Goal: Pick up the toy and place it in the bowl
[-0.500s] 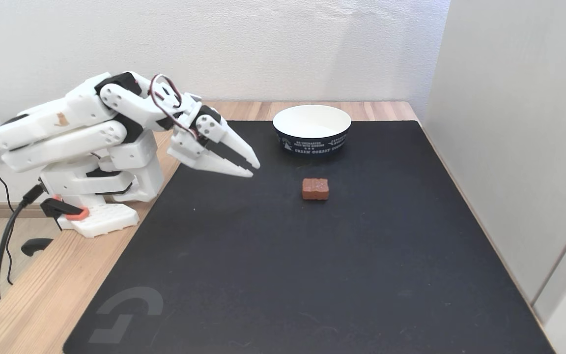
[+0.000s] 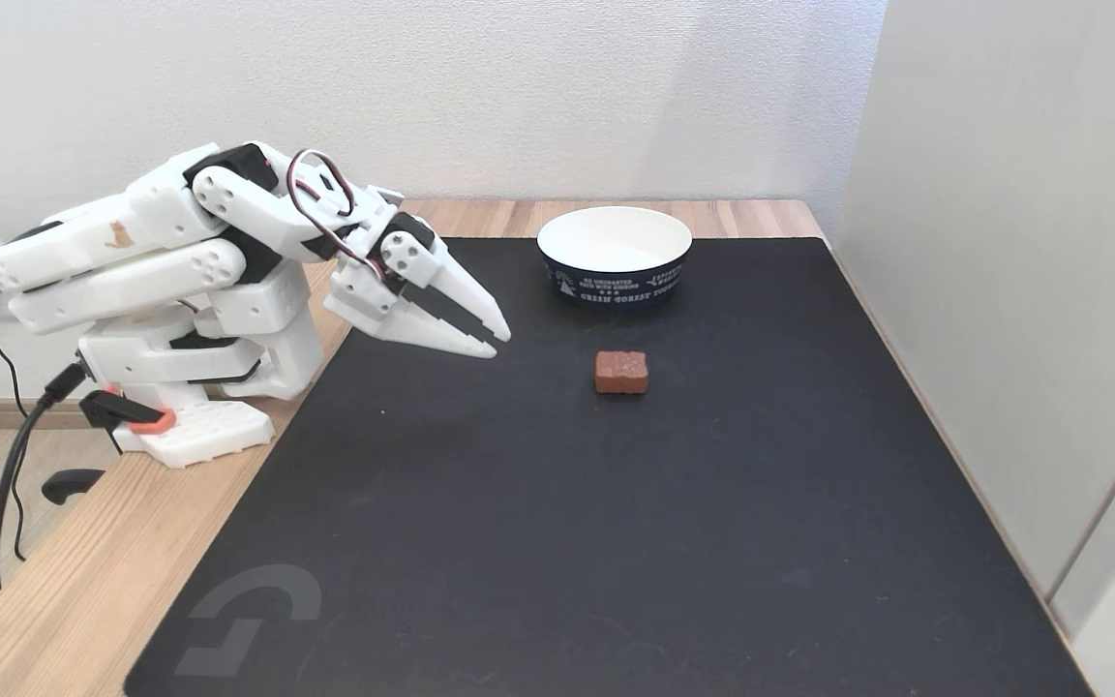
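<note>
Judging by looks, the toy [image 2: 621, 372] is light, stiff and probably easy to pinch across its two flat sides; the bumpy top may give poor purchase. Small reddish-brown block, caramel-like, lying flat on the black mat [image 2: 616, 542], near the bowl [image 2: 614, 254] but apart from it. Bowl navy outside, white inside, empty. Gripper [image 2: 497, 344] off to the toy's left, jaws nearly closed, holding nothing.
</note>
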### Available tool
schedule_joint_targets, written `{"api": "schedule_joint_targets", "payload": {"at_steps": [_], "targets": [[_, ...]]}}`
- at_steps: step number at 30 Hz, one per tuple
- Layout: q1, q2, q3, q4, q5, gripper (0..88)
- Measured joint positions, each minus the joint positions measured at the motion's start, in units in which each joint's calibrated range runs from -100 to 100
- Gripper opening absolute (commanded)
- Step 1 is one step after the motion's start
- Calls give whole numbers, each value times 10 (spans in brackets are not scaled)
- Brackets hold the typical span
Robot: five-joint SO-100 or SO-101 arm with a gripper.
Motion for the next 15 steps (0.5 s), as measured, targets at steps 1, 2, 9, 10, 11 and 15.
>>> {"api": "schedule_joint_targets", "payload": {"at_steps": [1, 2, 9, 10, 11, 15], "targets": [[-7, 0, 0, 0, -6, 24], [-12, 0, 0, 0, -9, 24], [-12, 0, 0, 0, -28, 25], [-12, 0, 0, 0, -28, 25], [-12, 0, 0, 0, -28, 25], [-13, 0, 0, 0, -28, 25]]}}
